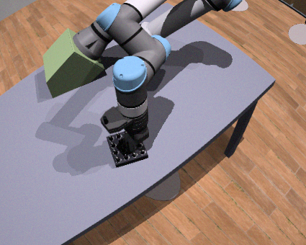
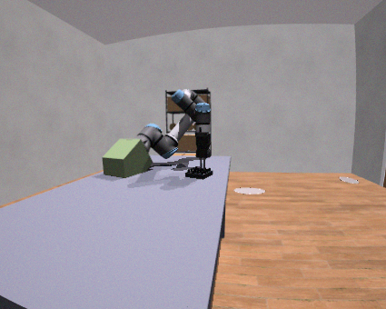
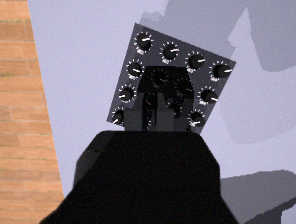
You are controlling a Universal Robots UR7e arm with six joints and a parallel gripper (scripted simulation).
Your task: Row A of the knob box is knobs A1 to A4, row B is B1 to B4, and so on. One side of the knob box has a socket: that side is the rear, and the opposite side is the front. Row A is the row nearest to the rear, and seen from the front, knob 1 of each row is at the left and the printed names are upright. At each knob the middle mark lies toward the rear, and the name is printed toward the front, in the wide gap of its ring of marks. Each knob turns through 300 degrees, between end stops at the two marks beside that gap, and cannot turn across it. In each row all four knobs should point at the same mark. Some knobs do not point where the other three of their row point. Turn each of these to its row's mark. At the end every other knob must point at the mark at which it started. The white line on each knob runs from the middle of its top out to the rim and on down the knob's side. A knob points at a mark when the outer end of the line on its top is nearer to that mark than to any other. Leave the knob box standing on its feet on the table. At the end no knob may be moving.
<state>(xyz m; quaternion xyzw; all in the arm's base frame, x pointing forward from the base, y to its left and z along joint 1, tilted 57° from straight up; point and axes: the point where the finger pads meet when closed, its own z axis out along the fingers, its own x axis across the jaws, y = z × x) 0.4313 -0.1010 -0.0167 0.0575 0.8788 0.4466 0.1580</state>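
Observation:
The black knob box (image 1: 132, 161) (image 2: 199, 176) (image 3: 157, 38) stands on the table. In the wrist view its names lie toward the bottom, so row A is at the top. The lines of knobs A1 (image 3: 144, 42), A2 (image 3: 170, 52), A3 (image 3: 195, 62) and A4 (image 3: 220, 71) point right. Knob C1 (image 3: 126, 94) points left. My gripper (image 3: 150, 102) (image 2: 202, 167) points down at the box. Its fingers stand close on both sides of knob C2 and appear shut on it; its line is unclear. Shadow dims B2 and B3; D2, D3 and D4 are largely hidden.
The grey-blue table (image 1: 206, 108) (image 2: 123, 236) carries a green slanted block (image 1: 63, 61) (image 2: 123, 159) beside the arm's lower part. The table's long edge (image 1: 163, 178) runs near the knob box. Neighbouring knobs stand close around the fingers.

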